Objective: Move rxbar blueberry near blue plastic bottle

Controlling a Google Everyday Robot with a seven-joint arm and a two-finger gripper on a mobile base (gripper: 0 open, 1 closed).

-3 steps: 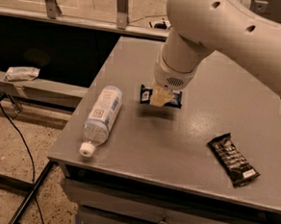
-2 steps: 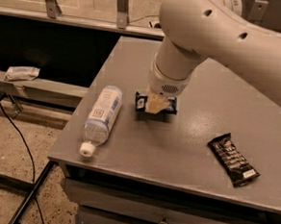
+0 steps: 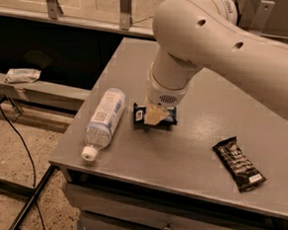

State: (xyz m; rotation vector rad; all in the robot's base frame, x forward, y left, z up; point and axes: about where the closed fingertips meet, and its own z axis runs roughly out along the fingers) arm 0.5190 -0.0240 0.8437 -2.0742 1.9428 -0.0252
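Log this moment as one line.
hand: down on rxbar blueberry | rxbar: lying beside blue plastic bottle, not touching | bottle: on its side

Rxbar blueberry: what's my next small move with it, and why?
Probably leave it there and lift the gripper straight up. The rxbar blueberry lies flat on the table, just right of the blue plastic bottle, a narrow gap between them, gripper on top of it. Pushing closer might roll the bottle, lying on its side by the left edge.

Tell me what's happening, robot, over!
Gripper opening over rxbar blueberry. Blue plastic bottle lying just beside it, small gap. Nothing between; black bar far off.
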